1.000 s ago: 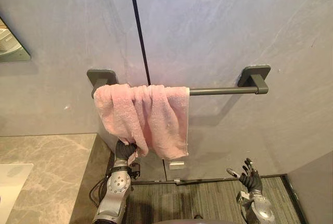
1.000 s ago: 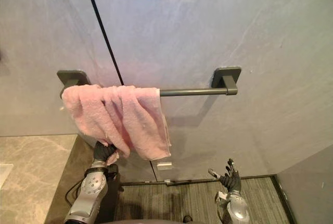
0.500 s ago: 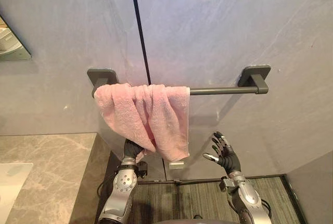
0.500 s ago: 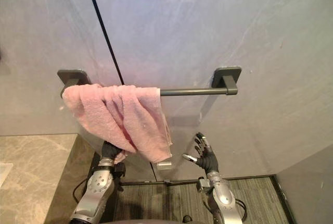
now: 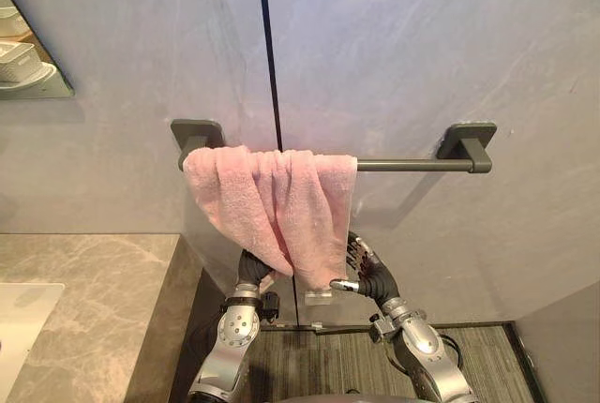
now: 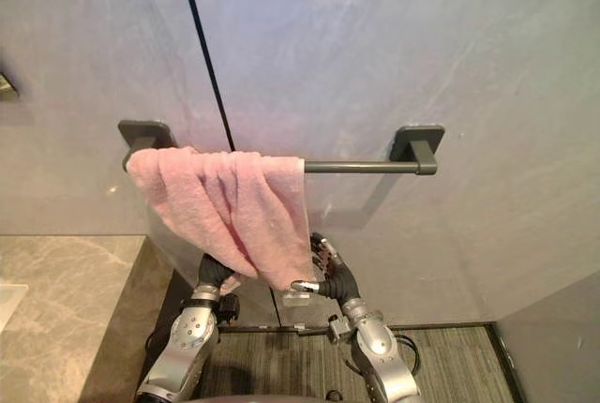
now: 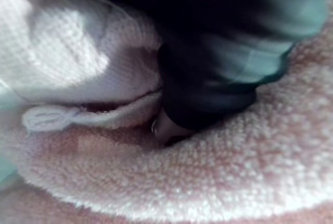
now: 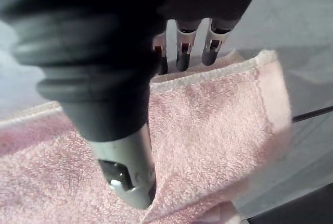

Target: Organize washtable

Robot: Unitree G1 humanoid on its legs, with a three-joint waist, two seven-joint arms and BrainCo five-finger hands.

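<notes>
Right robot hand is the change. A second ago it was already raised, just right of the towel. Now it's up at the lower right edge of the pink terry towel. In the right wrist view the towel's hem sits between its thumb in front and its straight fingers behind. So it's bracketing the cloth, released, no pinch closed yet as far as I can read. Left robot hand has stayed tucked under the towel's lower left corner and has come up a little with it. It's buried in the pile in its own wrist view, so can't tell whether it's gripping. The whole view also slid slightly, which is head motion, not the scene. The towel is still bunched at the left end of the dark grey wall-mounted towel bar, so the right half of the bar is bare. It hangs above and just right of the grey marble counter. My read is that both hands are now staged on the two lower corners. The likely next step is to close the right hand and spread the towel rightward along the bar. The risk is that pulling before the grip sets drags the towel off the bar.
</notes>
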